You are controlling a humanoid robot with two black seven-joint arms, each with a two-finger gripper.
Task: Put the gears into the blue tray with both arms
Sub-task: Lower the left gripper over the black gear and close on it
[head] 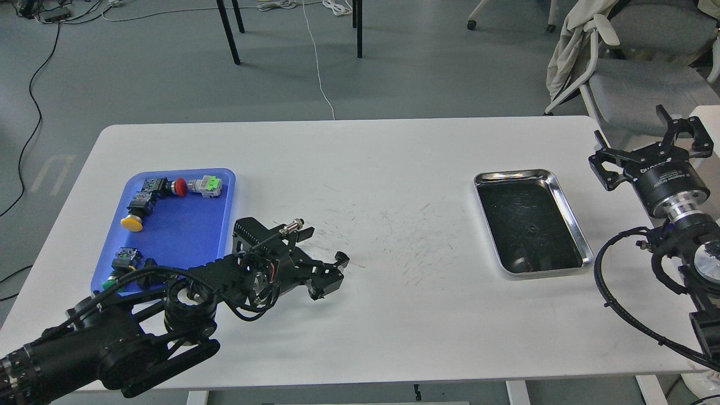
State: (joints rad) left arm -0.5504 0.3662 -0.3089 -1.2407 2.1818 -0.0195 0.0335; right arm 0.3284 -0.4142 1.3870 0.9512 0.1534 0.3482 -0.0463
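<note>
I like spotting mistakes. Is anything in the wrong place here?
Yes: a tiny gear sits on the table, not in the blue tray, where the gears belong. The table is scuffed too.

The worktop (394, 315) filled the middle of the frame, with floor and chair legs behind it along the top. The blue tray (174, 236) lay on it at centre left. In the tray's upper part sat a row of push buttons (154, 191) and, to their right, a connector (205, 185); more buttons (125, 260) sat in its lower left corner. The left arm (140, 332) came in from the lower left, and the left gripper (332, 273) was low over the worktop just right of the tray. The metal tray (568, 214) lay at centre right, empty. The right gripper (647, 149) was at the right edge, past that tray. A chair (630, 73) stood at the upper right.
</note>
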